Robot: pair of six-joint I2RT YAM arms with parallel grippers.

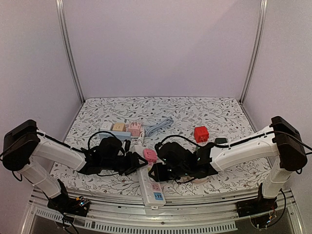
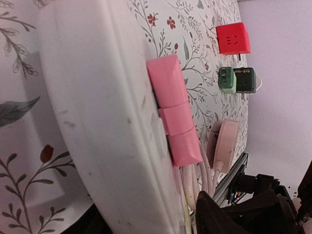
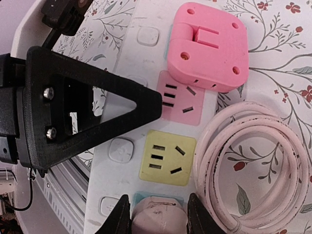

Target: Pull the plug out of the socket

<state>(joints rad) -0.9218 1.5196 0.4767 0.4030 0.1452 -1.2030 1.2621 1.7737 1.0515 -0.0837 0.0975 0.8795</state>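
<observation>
A white power strip (image 1: 152, 190) (image 2: 97, 97) (image 3: 144, 61) lies lengthwise between both arms. A pale pink plug (image 3: 161, 220) sits in the strip's blue socket, and my right gripper (image 3: 157, 214) (image 1: 155, 171) is shut on it, one finger on each side. Its pale cable (image 3: 253, 161) lies coiled beside the strip. A pink cube adapter (image 3: 207, 46) (image 2: 173, 112) (image 1: 149, 155) is plugged in further along. My left gripper (image 2: 148, 214) (image 1: 139, 163) straddles the strip's width, with one black finger (image 3: 97, 102) at the strip's edge. Whether its fingers press the strip is not visible.
A red cube adapter (image 1: 201, 134) (image 2: 233, 38) and a green one (image 2: 227, 80) beside a black one (image 2: 245, 80) stand behind the right arm. Several small adapters (image 1: 119, 127) and a grey-blue cable (image 1: 158, 126) lie at the back left. The table's metal front rail (image 1: 161, 214) is close by.
</observation>
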